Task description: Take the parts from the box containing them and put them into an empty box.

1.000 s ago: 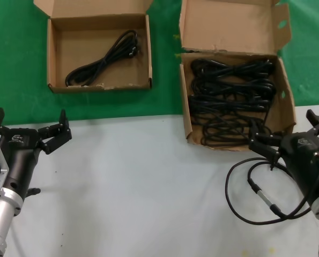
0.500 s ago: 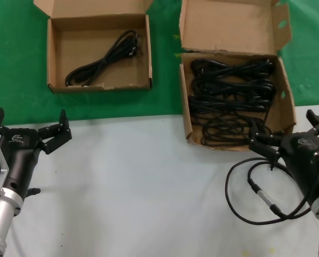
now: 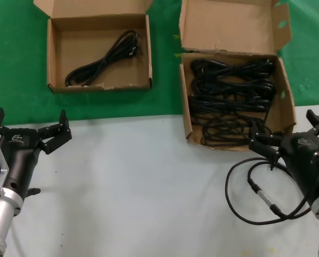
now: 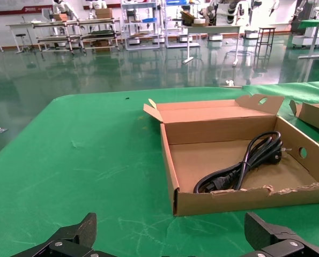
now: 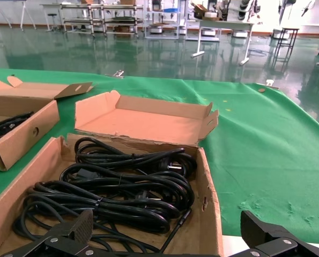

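The surface is pale grey toward six o'clock and covered by a green cloth toward twelve. The smaller box sits at eleven o'clock on the cloth, the larger box at one o'clock across the cloth's edge. A thin black cable lies looped at four o'clock.

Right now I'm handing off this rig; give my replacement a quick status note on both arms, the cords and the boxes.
Left end effector: open, holding nothing, low over the grey table on the robot's left.
Right end effector: open, holding nothing, at the torn front wall of the larger box.
Done: one power cord lies in the smaller box on the green cloth.
Left: a stack of power cords fills the larger box; all need moving across.
Note: a thin cable with a silver connector loops on the table by the right arm; leave it.
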